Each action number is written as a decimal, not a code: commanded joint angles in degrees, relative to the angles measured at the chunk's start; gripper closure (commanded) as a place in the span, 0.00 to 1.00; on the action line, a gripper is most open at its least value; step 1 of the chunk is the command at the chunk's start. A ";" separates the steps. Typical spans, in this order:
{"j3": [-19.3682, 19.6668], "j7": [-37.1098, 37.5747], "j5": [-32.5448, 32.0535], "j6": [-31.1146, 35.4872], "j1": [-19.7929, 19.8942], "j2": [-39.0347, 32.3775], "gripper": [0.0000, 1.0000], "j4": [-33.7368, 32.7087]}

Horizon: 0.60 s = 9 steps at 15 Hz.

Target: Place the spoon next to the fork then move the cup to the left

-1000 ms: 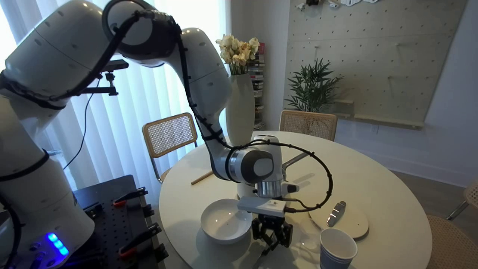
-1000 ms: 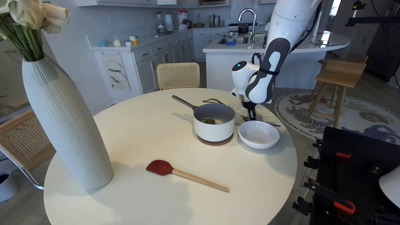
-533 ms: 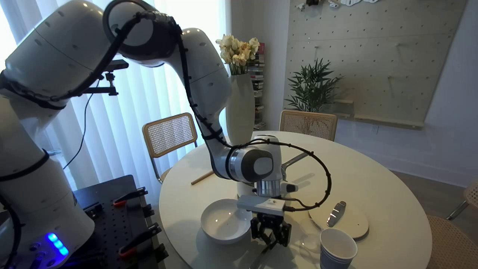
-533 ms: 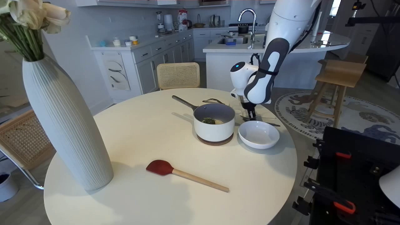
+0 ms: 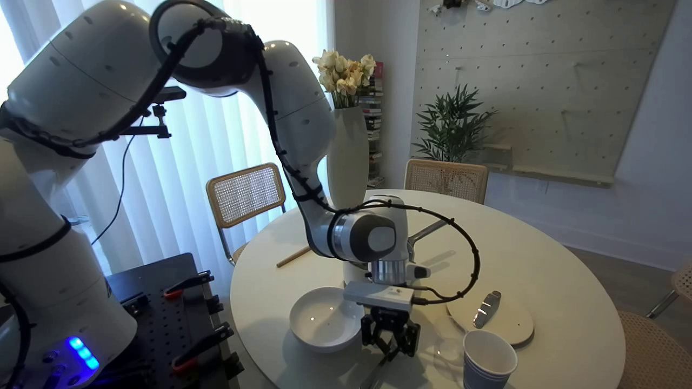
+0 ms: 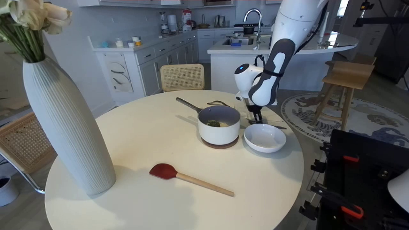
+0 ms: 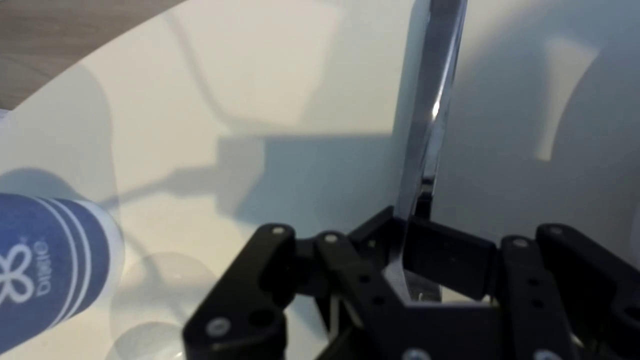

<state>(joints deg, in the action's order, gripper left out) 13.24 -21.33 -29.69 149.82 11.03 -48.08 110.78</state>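
The gripper [image 7: 404, 239] is found with its jaws clamped on a slim silver utensil [image 7: 435, 85], which runs out beyond them; its head cannot be made out, so spoon or fork cannot be determined, nor whether it touches the table [image 6: 137, 137]. In an exterior view a slim dark handle [image 6: 280, 127] shows just behind the white bowl [image 5: 324, 310]; whether it belongs to the same piece is unclear. The bowl sits close beside the gripper. On the opposite side the paper cup [image 5: 489, 362], white inside and blue outside, stands upright near a pale round board [image 5: 516, 321] bearing a shiny metal piece [image 5: 487, 309]. Farther out: a white pot [image 6: 219, 131] on a brown trivet [image 6: 220, 147], a red-headed spatula [image 6: 191, 180] lying flat, and a tall white vase [image 6: 68, 127].
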 commanded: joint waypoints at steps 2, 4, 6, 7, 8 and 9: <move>-1.28 -1.78 1.34 -2.92 0.79 -0.08 1.00 -1.32; -1.31 -1.55 1.36 -2.87 0.86 -0.13 1.00 -1.40; -1.39 -1.48 1.42 -2.91 0.95 -0.14 1.00 -1.42; -1.38 -1.43 1.44 -2.92 0.95 -0.14 1.00 -1.43; -1.38 -1.37 1.49 -2.94 0.96 -0.15 1.00 -1.43; -1.42 -1.37 1.57 -2.98 1.00 -0.15 1.00 -1.44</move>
<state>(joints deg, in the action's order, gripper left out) 12.61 -21.36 -29.61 148.92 11.57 -48.18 110.41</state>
